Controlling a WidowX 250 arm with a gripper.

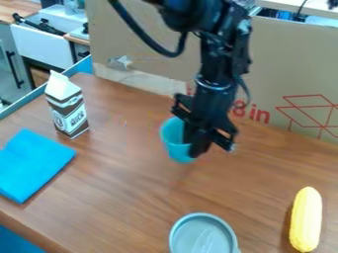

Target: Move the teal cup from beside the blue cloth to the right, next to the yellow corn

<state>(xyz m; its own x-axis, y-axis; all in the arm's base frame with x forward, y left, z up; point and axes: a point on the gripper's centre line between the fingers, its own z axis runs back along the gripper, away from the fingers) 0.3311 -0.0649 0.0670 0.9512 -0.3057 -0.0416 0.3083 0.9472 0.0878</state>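
The black gripper [196, 144] hangs down over the middle of the table, in front of the brown cardboard. A teal cup [174, 140] is directly at its left side, and the gripper's dark lower end covers the cup's right part. The cup's wide end is up and its narrower end down. Whether it rests on the wood or hangs just above it, I cannot tell.
A brown-and-white carton [67, 108] stands at the left, behind a folded blue cloth [31, 163]. A grey round lidlike dish [203, 236] lies at the front edge, and a yellow corn-shaped object [306, 220] at the front right. Cardboard [290, 74] borders the wooden table [125, 197].
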